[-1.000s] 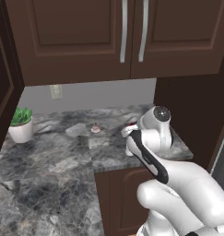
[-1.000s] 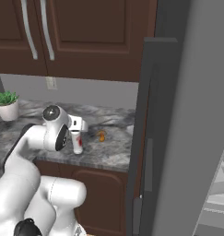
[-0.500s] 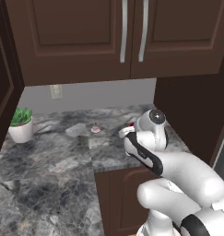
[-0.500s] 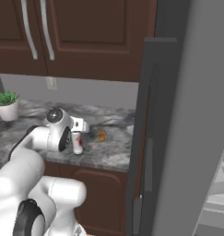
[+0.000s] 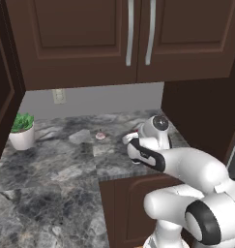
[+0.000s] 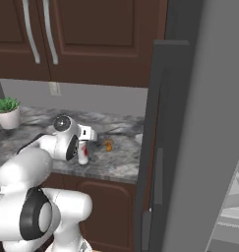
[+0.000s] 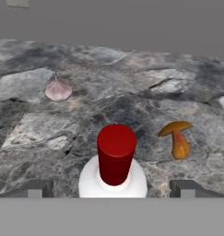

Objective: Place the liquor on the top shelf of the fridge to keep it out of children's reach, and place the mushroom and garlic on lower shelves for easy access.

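The liquor [image 7: 115,154], a white bottle with a red cap, stands upright on the marble counter, and its body [image 6: 83,154] shows under my hand. My gripper [image 7: 112,190] is open, just above and behind it, with one fingertip on each side and neither touching the bottle. The orange-brown mushroom [image 7: 177,138] [image 6: 108,145] stands just right of the bottle. The pinkish garlic [image 7: 58,88] [image 5: 100,136] lies farther back on the left. The fridge [image 6: 199,123] stands to the right with its door swung open, and pale shelves [image 6: 234,209] show at the lower right.
Dark wooden wall cabinets [image 5: 138,38] hang low over the counter. A potted plant [image 5: 22,131] [image 6: 8,112] stands at the far left by the wall. The fridge's open door edge [image 6: 155,147] stands just right of the counter end.
The arm has leaned forward and sunk a little, bringing the hand closer to the bottle. The jaws have stayed wide apart, and nothing on the counter has moved.
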You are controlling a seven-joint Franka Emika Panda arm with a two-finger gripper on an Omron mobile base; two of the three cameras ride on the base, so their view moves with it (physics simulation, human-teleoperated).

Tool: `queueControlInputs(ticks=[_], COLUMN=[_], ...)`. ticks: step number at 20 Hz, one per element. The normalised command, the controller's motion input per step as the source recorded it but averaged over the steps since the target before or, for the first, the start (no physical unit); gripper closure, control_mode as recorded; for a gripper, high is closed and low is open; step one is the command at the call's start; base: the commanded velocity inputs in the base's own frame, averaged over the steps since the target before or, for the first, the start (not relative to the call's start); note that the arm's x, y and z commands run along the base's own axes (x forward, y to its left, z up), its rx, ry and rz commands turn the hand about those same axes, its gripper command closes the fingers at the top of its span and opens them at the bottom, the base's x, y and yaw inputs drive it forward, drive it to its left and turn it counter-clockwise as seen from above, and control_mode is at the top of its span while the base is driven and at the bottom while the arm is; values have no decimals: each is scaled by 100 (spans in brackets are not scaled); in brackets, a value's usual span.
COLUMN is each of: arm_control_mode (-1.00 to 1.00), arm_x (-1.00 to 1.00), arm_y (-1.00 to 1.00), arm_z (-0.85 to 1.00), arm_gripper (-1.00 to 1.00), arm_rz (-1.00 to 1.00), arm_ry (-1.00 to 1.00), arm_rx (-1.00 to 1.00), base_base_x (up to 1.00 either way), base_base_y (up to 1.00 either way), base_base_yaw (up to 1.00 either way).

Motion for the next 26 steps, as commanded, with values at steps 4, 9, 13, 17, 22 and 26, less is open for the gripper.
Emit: queueControlInputs(ticks=[4, 9, 13, 17, 22, 26], arm_control_mode=[-100, -100, -100, -100, -100, -100], arm_x=[24, 24, 24, 3, -44, -73], arm_y=[1, 2, 4, 0, 0, -5], arm_z=[-13, -14, -14, 0, 29, 92], arm_gripper=[-100, -100, 100, 100, 100, 100], arm_rz=[0, 0, 0, 0, 0, 0], arm_ry=[0, 0, 0, 0, -3, -10], arm_rx=[0, 0, 0, 0, 0, 0], base_base_x=[0, 0, 0, 0, 0, 0], base_base_y=[0, 0, 0, 0, 0, 0], base_base_yaw=[0, 0, 0, 0, 0, 0])
